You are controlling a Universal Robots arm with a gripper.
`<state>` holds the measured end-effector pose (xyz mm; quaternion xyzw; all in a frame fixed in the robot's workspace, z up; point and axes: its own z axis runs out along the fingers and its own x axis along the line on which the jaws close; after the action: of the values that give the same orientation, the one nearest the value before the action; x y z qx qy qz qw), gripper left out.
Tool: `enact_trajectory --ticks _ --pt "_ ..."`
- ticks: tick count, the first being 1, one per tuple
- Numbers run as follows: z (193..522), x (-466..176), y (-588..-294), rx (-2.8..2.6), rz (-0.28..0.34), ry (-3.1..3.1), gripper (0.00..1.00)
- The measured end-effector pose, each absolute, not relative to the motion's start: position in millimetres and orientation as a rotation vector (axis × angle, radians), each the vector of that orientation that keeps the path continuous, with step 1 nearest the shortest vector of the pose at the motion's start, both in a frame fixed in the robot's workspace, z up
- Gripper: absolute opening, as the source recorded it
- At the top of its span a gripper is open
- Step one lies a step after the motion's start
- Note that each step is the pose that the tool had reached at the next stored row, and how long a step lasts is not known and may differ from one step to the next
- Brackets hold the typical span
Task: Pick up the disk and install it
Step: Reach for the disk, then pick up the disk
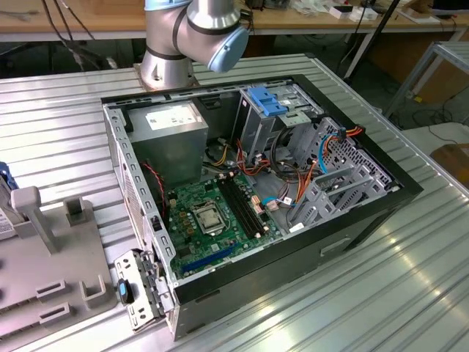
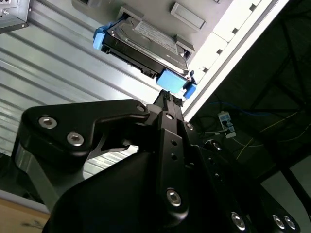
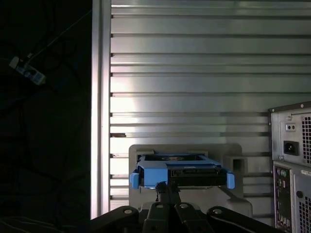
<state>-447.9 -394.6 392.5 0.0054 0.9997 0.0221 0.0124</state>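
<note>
There is one disk (image 2: 146, 46) (image 3: 182, 172), one gripper (image 2: 167, 98) (image 3: 167, 187), one open computer case (image 1: 352, 220) and one pale grey holder (image 3: 233, 162). The disk, dark metal with a white label and a blue bracket around its edges, stands on edge in the holder outside the case. In both wrist views the gripper's black tip hangs above the disk, not touching it. It is shut on nothing. Everything stands on a ribbed aluminium table (image 1: 366, 293) (image 3: 194, 73). Off the table's edge the floor is dark, with a power strip (image 3: 26, 72) and loose cables, and wooden benches run along the back of the room. The arm's base (image 1: 165, 62) is mounted behind the case. Inside the case are one green motherboard (image 1: 212, 220), one grey power-supply box (image 1: 172, 132) and one silver cage with a blue latch (image 1: 267, 103), crossed by red and orange wiring. In the first wrist view the case's rear panel (image 3: 291, 160) stands near the holder, whose raised walls flank the disk.
</note>
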Motion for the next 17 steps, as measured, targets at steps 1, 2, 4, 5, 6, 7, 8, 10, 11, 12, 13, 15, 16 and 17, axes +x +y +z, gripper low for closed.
enact_trajectory --ticks 1,2,4,5,6,7,8,10,11,12,13,15,16,17 --pt "392.4 -449.2 -395.5 0.016 0.069 3.116 0.11" --pt "392.4 -450.6 -396.2 0.016 0.069 3.116 0.11" --pt "392.5 -451.4 -396.5 0.015 0.069 3.116 0.11" --pt "392.4 -451.6 -396.5 0.015 0.069 3.116 0.11" --pt "392.5 -451.7 -396.6 0.015 0.069 3.116 0.11" --pt "392.4 -451.9 -396.6 0.015 0.069 3.116 0.11" --pt "392.5 -452.0 -396.6 0.015 0.069 3.116 0.11" --pt "392.4 -452.3 -396.7 0.015 0.069 3.116 0.11" --pt "392.4 -452.4 -396.7 0.015 0.069 3.116 0.11" --pt "392.4 -452.5 -396.7 0.014 0.069 3.116 0.11" --pt "392.4 -452.6 -396.8 0.014 0.069 3.116 0.11" --pt "392.4 -452.8 -396.8 0.014 0.069 3.116 0.11" --pt "392.5 -453.0 -396.8 0.014 0.069 3.116 0.11" --pt "392.5 -453.1 -396.8 0.014 0.069 3.116 0.11"
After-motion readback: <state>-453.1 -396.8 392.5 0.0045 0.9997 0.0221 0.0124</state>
